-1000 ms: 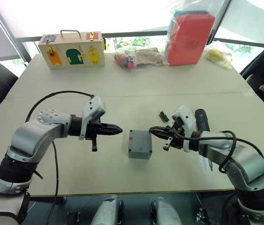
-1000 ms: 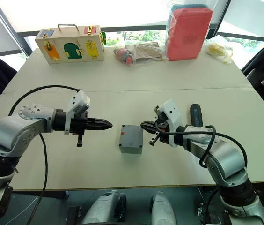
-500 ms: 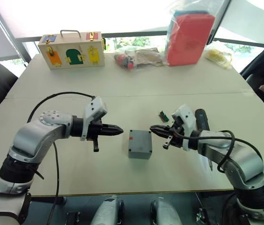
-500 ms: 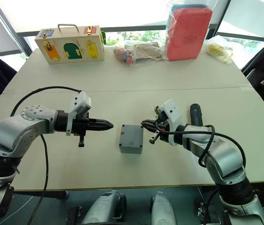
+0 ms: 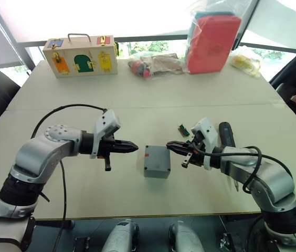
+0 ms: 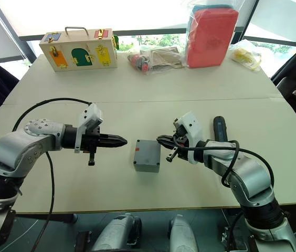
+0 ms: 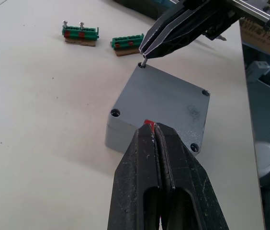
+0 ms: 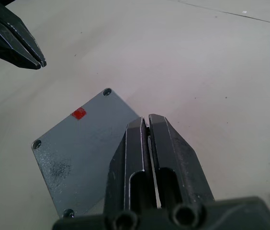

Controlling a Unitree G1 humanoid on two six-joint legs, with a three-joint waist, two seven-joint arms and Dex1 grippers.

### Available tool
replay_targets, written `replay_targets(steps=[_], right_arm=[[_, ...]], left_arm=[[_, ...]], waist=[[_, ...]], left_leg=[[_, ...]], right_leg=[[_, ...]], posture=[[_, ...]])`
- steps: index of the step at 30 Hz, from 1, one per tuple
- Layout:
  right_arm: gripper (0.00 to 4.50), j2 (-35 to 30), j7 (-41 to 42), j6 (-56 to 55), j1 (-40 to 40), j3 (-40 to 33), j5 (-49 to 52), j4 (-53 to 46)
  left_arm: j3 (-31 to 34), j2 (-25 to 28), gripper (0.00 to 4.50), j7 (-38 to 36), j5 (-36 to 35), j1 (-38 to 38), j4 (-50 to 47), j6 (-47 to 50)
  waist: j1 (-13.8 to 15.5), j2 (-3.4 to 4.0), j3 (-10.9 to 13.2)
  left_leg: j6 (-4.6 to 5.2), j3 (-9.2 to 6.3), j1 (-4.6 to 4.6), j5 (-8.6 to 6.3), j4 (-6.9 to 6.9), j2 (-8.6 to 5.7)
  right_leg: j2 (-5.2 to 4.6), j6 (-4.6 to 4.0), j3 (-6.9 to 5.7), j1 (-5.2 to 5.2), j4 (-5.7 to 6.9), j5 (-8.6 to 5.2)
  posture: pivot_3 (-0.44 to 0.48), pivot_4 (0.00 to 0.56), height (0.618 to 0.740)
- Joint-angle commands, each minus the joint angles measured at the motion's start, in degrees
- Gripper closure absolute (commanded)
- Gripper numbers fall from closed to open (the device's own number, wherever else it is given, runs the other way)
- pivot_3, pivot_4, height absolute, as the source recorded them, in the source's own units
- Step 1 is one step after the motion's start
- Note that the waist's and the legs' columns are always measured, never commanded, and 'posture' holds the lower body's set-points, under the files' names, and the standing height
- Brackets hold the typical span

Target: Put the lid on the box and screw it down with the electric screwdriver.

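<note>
- The box (image 5: 156, 161) sits near the middle of the table (image 5: 137, 110) with the lid (image 7: 163, 103) already seated on it; the red mark shows on the lid's top face in both wrist views.
- Your right hand (image 7: 143, 61) pinches a small screw at its fingertips, hovering right at the lid's corner hole. Your left hand (image 5: 133, 148) has its fingers pressed together and holds nothing, just beside the box's opposite side.
- My read is that the step in hand is seating that screw. Bring it down straight over the hole, with the shaft upright, and let go only once it stands by itself.
- Keep the left hand close enough to steady the box if it slides, but off the lid's corners.
- The electric screwdriver (image 5: 225, 132) lies on the table behind your right forearm, partly hidden; its bit end is hard to make out.
- Two green terminal blocks (image 7: 81, 34) lie just beyond the box.
- Whether the other three corner holes hold screws is hard to tell; they look empty.
- In the right wrist view the hand's own fingers (image 8: 166, 158) cover the screw and the target corner.
</note>
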Motion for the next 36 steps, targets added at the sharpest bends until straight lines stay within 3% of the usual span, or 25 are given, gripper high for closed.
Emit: replay_targets(steps=[1, 17, 20, 25, 33, 36], right_arm=[[4.46, 0.15, -0.06, 0.37, -1.62, -0.91, 1.19, -2.43], [4.46, -0.12, 0.38, -2.04, -0.73, 1.46, -1.53, 1.18], [3.75, -0.18, 0.70, -2.09, -0.91, 1.37, -1.64, 1.26], [1.80, -0.42, 0.58, -0.41, -2.10, -0.63, -0.50, 0.38], [1.80, -2.33, -2.61, 14.96, -10.01, -14.60, 10.84, -0.59], [1.13, -5.36, -3.93, 22.77, -14.52, -19.69, 13.56, 2.23]], left_arm=[[0.71, -0.08, 4.50, 0.07, -0.55, -0.01, -1.40, -0.67], [1.27, -0.29, 4.50, 0.52, -0.77, 0.53, -1.88, -0.68], [1.72, -0.54, 4.50, 0.78, -1.25, 0.55, -2.09, -0.54], [2.35, -1.24, 4.50, 0.64, -3.04, -0.30, -2.35, -0.08], [-3.66, -3.67, 4.50, -5.34, 1.13, -5.29, 2.78, -8.93], [-5.89, -5.55, 4.50, -8.08, 3.72, -9.07, 7.54, -13.21]], waist=[[-0.03, 0.00, 0.00], [-0.04, 0.00, 0.00], [0.00, 0.00, 0.00], [-0.01, 0.00, 0.00], [0.11, 0.00, 0.00], [0.12, 0.01, 0.00]], left_leg=[[0.00, 0.00, 0.00, 0.00, 0.00, 0.00], [0.00, 0.00, 0.00, 0.00, 0.00, 0.00], [0.00, 0.00, 0.00, 0.00, 0.00, 0.00], [0.00, 0.00, 0.00, 0.00, 0.00, 0.00], [0.00, -0.01, 0.00, 0.00, 0.01, -0.01], [0.00, 0.00, -0.01, 0.00, 0.00, -0.02]], right_leg=[[0.00, 0.00, 0.00, 0.00, 0.00, 0.00], [0.00, 0.00, 0.00, 0.00, 0.00, 0.00], [0.00, 0.00, 0.00, -0.01, 0.00, 0.00], [0.00, 0.00, 0.00, 0.00, 0.00, 0.00], [-0.03, 0.00, -0.01, 0.02, -0.01, 0.00], [-0.05, -0.01, -0.01, 0.02, -0.03, 0.00]], posture=[[0.000, 0.150, 0.740], [0.000, 0.150, 0.740], [0.000, 0.150, 0.740], [0.000, 0.150, 0.740], [0.000, 0.150, 0.740], [0.000, 0.150, 0.740]])
